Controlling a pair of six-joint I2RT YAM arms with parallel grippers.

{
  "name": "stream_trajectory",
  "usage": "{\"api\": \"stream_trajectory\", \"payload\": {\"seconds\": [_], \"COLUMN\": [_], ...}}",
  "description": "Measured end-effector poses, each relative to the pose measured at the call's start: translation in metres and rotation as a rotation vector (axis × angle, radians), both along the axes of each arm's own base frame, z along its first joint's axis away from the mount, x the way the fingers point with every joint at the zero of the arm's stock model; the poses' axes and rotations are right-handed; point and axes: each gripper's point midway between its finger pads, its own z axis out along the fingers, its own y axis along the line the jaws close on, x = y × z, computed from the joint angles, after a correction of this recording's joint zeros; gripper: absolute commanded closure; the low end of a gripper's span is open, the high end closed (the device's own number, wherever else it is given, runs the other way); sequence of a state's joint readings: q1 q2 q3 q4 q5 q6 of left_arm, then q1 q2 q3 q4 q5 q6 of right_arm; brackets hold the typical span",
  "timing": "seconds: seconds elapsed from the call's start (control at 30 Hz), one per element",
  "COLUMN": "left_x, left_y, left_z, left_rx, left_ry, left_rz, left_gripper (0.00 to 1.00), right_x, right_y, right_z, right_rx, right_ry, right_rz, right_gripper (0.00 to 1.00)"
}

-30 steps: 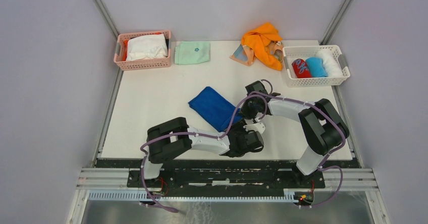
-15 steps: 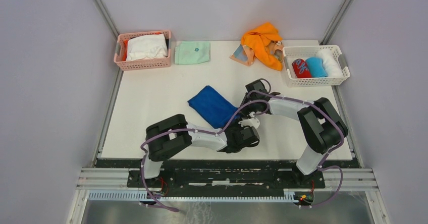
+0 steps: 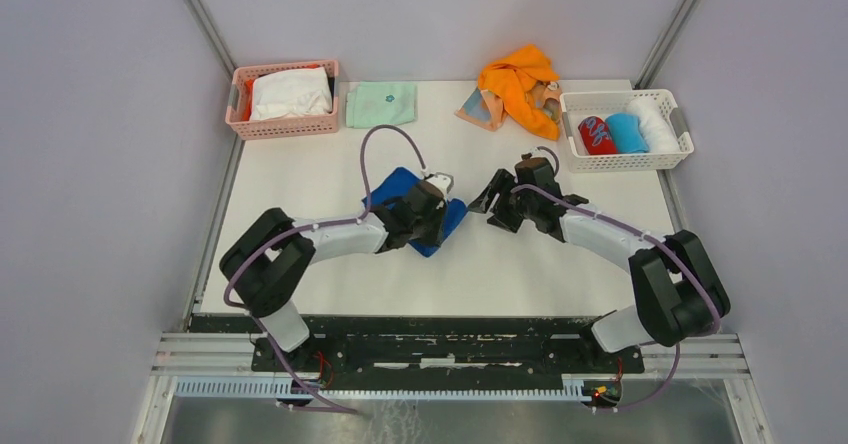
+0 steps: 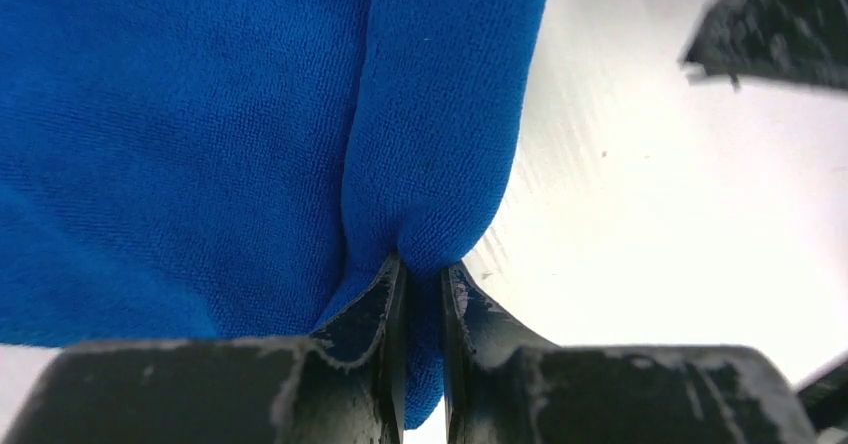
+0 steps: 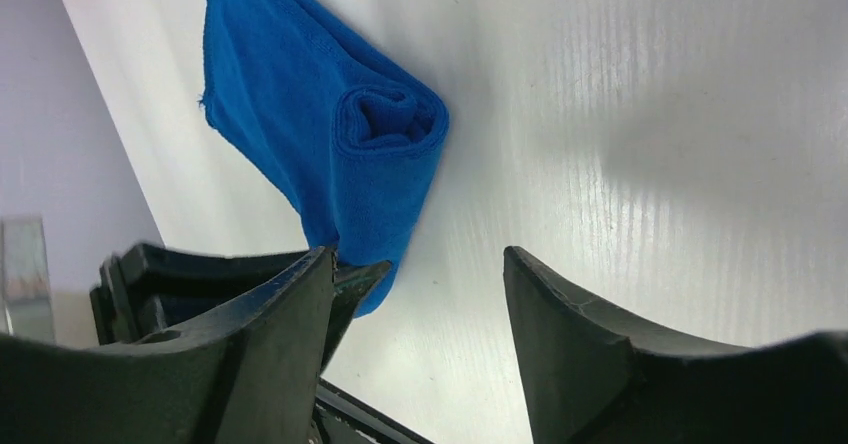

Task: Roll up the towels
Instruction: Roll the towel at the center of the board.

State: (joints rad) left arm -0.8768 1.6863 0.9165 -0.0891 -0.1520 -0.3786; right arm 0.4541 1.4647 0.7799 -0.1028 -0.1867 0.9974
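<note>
The blue towel (image 3: 392,186) lies mid-table, its near end curled into a loose roll (image 5: 388,121). My left gripper (image 3: 440,219) is shut on a fold at that rolled end (image 4: 423,276), and blue cloth fills most of the left wrist view. Just right of the towel, my right gripper (image 3: 490,207) stands open (image 5: 420,299) over bare table, with nothing between its fingers. The orange towel (image 3: 520,79) lies crumpled at the back, partly over the peach towel (image 3: 478,110).
A folded mint-green cloth (image 3: 381,104) lies at the back beside a pink basket (image 3: 285,130) of white cloth. At the back right, a white basket (image 3: 625,160) holds red, light blue and white rolls. Metal rails run along the table's sides.
The left gripper has moved away from the front edge, bringing the towel's near end over. The left has shut on it. The right has opened and risen.
</note>
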Motion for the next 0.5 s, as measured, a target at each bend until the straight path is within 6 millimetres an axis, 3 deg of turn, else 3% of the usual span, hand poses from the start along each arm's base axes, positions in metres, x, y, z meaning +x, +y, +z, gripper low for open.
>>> {"api": "stream_trajectory", "payload": {"seconds": [0.33,0.5], "left_x": [0.012,0.005], "left_y": [0.012,0.019], "left_z": [-0.001,-0.001], "left_rx": [-0.516,-0.670], "left_ry": [0.385,0.501], "left_rz": [0.137,0.199], "left_gripper": [0.87,0.86], "right_x": [0.000,0.005], "right_y": [0.020,0.037], "right_z": [-0.020,-0.032], "right_rx": [0.110,0.164], "right_ry": [-0.025,-0.025], "right_rz": [0.055,0.086], "right_gripper": [0.23,0.22]}}
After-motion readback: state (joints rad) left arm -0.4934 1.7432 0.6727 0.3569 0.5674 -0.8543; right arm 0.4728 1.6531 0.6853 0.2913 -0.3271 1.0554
